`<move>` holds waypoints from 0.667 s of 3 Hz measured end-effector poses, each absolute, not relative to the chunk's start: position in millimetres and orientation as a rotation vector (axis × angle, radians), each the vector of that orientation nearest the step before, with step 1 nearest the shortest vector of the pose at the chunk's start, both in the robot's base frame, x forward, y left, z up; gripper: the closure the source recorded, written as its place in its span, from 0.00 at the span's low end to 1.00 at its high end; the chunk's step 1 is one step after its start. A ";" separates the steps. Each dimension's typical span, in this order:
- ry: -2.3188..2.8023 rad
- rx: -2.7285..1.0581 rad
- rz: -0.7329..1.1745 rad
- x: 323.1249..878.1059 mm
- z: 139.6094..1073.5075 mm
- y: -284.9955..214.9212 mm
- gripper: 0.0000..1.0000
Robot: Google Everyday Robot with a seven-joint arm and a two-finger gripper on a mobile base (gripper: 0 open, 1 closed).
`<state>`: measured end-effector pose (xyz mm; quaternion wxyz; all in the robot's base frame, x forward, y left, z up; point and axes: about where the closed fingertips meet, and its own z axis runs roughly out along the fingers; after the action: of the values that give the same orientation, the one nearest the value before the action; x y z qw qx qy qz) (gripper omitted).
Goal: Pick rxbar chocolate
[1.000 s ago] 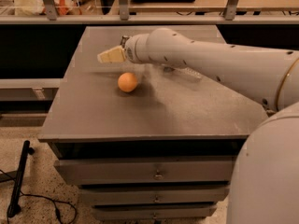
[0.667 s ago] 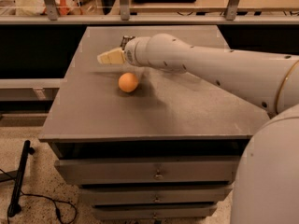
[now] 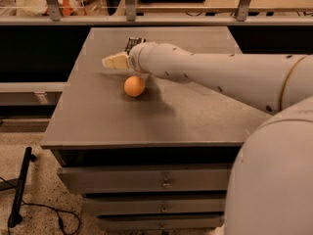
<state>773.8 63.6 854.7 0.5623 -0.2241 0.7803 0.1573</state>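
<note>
The rxbar chocolate (image 3: 135, 42) is a small dark bar lying on the far part of the grey table top (image 3: 195, 116); only its far end shows above my arm. My gripper (image 3: 114, 61) points left, low over the table, just in front and left of the bar. It is not touching the bar. A round orange ball (image 3: 134, 86) rests on the table just in front of my wrist.
The table is a cabinet with drawers (image 3: 164, 182) below its front edge. A shelf rail with metal posts (image 3: 129, 4) runs behind the table. A black stand and cable (image 3: 19, 190) lie on the floor at the left.
My forearm has swung a little lower across the table. The gripper stays in nearly the same spot. The ball and the bar have not moved.
</note>
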 end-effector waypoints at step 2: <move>1.879 -0.468 0.313 797.3 852.2 57.4 0.00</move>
<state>797.3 57.4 852.2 0.5564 -0.1981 0.7960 0.1327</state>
